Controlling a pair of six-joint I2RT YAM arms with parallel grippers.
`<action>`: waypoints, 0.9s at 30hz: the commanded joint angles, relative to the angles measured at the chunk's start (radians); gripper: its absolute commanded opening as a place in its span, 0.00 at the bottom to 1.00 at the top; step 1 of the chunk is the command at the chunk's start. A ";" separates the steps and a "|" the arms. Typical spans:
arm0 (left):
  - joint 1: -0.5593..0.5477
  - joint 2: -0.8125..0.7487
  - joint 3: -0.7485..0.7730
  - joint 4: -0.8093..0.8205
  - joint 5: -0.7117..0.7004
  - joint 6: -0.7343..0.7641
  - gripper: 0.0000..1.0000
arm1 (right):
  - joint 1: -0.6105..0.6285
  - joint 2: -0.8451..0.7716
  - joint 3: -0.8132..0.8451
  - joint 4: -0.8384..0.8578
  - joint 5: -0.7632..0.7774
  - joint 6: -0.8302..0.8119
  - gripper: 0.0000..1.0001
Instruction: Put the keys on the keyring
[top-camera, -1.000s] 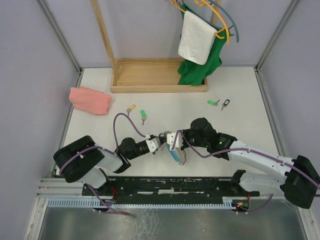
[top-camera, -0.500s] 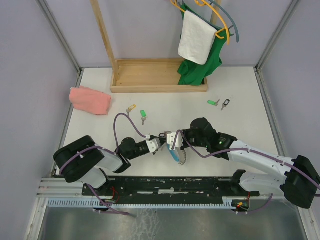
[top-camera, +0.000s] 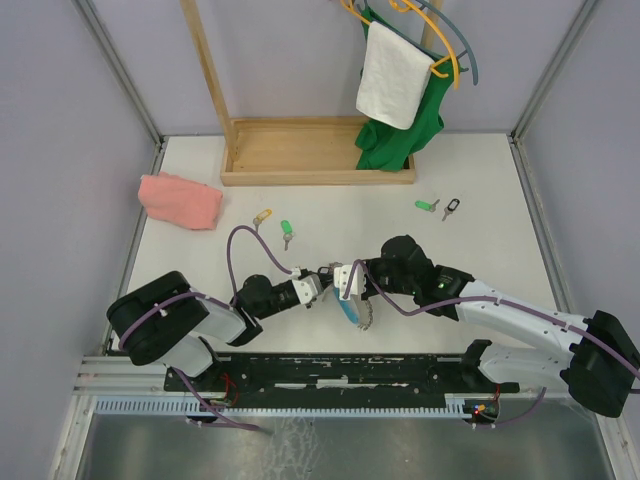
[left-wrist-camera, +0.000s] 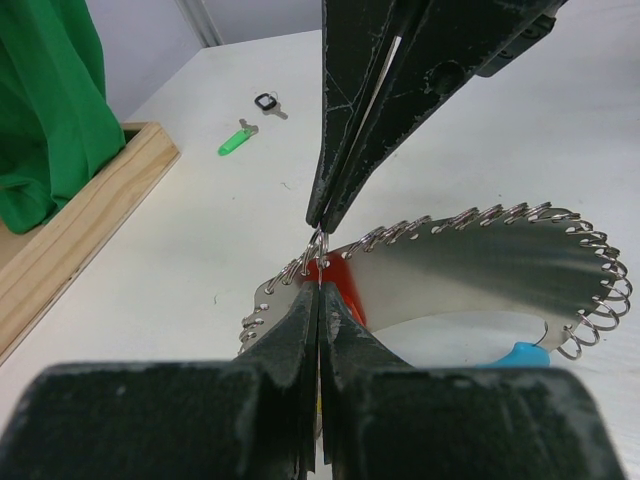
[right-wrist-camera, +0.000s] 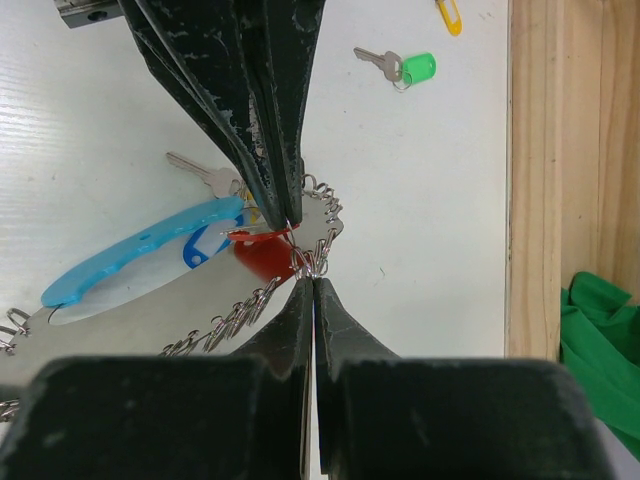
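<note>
Both grippers meet tip to tip low over the table's near middle. My right gripper (right-wrist-camera: 312, 277) (top-camera: 340, 279) is shut on a small wire ring at the edge of the keyring (right-wrist-camera: 140, 255) (top-camera: 355, 310). The keyring is a shiny plate edged with wire rings (left-wrist-camera: 480, 265), with a light-blue piece (right-wrist-camera: 120, 262), and it hangs beneath the jaws. My left gripper (left-wrist-camera: 318, 292) (top-camera: 321, 282) is shut on the wire loop of the red-tagged key. The red tag (right-wrist-camera: 262, 252) (left-wrist-camera: 340, 285) lies against the plate, and the silver blade (right-wrist-camera: 205, 177) sticks out beside the left fingers.
Loose keys lie further back: a green-tagged one (top-camera: 286, 230), a yellow-tagged one (top-camera: 262, 216), another green-tagged one (top-camera: 425, 205) and a black-headed one (top-camera: 452, 208). A pink cloth (top-camera: 180, 200) lies at the left. At the back, a wooden rack base (top-camera: 300, 150) stands under hanging green and white cloths (top-camera: 395, 90).
</note>
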 joint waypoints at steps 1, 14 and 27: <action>-0.004 0.008 0.024 0.058 -0.018 -0.041 0.03 | 0.004 -0.013 0.034 0.069 -0.011 0.016 0.01; -0.004 0.018 0.034 0.069 0.011 -0.044 0.03 | 0.004 -0.012 0.034 0.074 -0.040 0.027 0.01; -0.005 0.021 0.031 0.125 0.016 -0.042 0.03 | 0.004 0.000 0.049 0.032 -0.085 0.012 0.01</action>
